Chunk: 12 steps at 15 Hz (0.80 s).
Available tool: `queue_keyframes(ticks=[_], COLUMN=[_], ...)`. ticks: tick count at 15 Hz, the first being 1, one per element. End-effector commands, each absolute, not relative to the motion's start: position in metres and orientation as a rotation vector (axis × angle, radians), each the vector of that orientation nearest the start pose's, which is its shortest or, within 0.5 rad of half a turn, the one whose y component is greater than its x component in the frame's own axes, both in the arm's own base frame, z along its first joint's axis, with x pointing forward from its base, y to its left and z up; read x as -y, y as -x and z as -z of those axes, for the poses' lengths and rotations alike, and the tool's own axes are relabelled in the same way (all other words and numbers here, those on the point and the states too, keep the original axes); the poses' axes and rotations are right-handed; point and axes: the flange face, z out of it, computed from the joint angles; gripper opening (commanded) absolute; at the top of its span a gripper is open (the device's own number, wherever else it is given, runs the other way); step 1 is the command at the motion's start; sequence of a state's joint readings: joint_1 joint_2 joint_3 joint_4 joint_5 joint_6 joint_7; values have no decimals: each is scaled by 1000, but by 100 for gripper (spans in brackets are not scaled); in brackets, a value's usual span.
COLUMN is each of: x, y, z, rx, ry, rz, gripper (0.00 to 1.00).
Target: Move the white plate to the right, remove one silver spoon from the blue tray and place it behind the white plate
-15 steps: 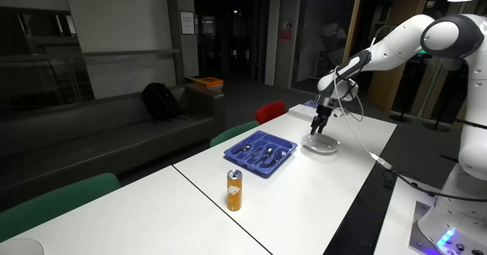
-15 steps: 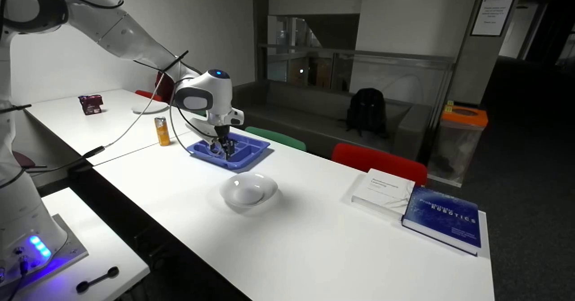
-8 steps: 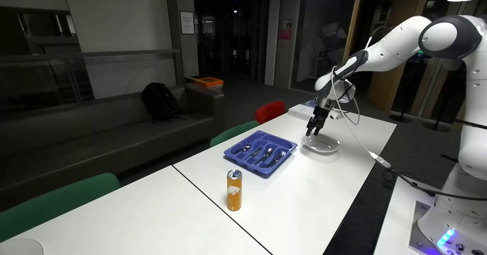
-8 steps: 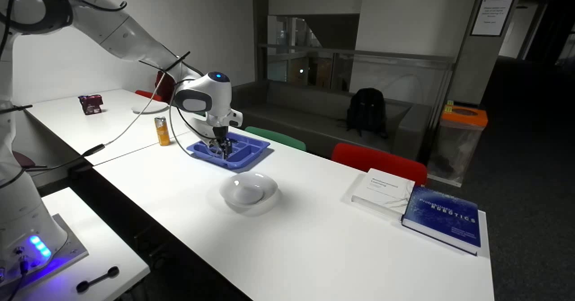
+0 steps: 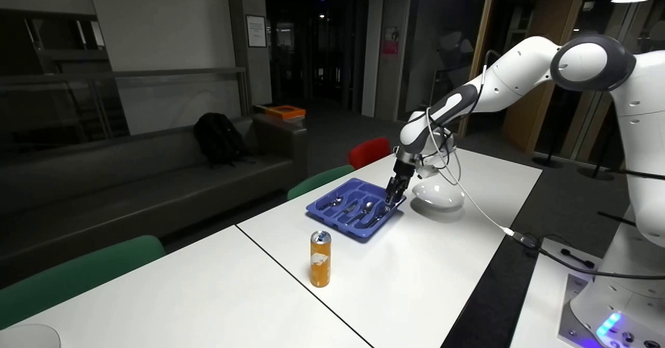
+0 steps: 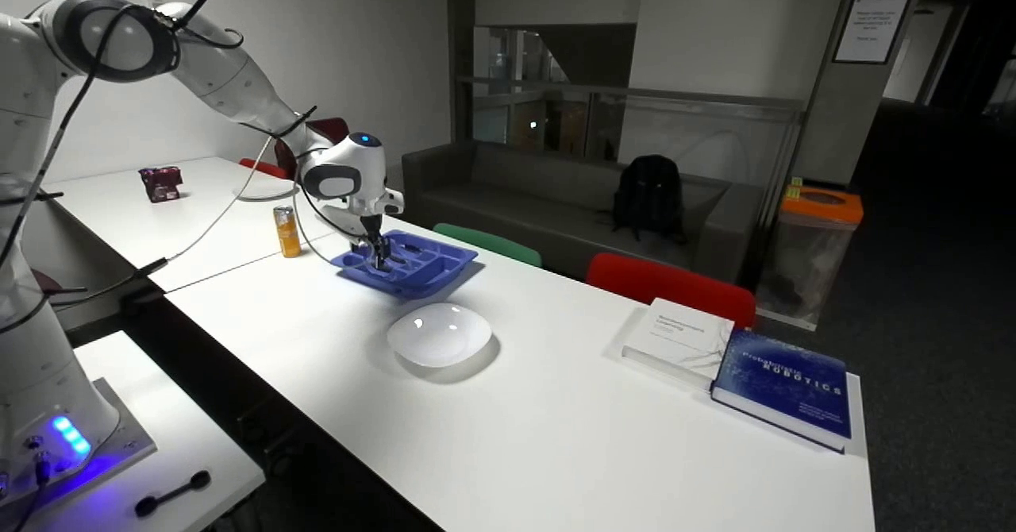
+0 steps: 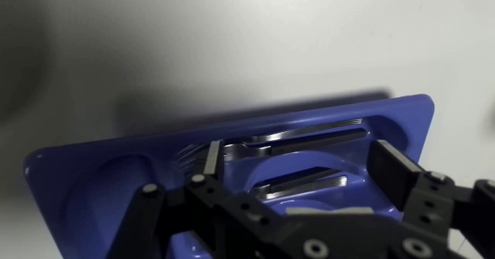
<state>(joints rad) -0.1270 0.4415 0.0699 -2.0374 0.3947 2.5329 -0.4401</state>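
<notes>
Currently, the pincer (image 7: pixel 305 156) is gaping wide lengthwise along cutlery handles (image 7: pixel 319 141), a silver spoon (image 5: pixel 368 206) lying just beside it, away from the robot's base (image 5: pixel 621 296).

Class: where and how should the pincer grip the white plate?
I'd probably take the white plate by its rim, on the side away from the blue tray, lowering the pincer from above to straddle it: the plate sits right way up, its sides flaring outward.

Pale wall (image 6: pixel 397 48), grey sofa (image 6: pixel 548 198), red chair (image 6: pixel 673 283), dark floor (image 6: pixel 944 341)
</notes>
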Motion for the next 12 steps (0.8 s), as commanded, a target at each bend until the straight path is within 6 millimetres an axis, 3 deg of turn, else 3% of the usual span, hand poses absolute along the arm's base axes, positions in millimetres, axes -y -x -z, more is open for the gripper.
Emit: queue_keyframes(ticks=[1,7,12], x=[14,-14,-45], y=[-627,-645,-659], z=[-238,-253,-244], rx=[179,437,672], ry=[2990,3131,3052], rz=[161,52,-174], gripper=[100,100,100])
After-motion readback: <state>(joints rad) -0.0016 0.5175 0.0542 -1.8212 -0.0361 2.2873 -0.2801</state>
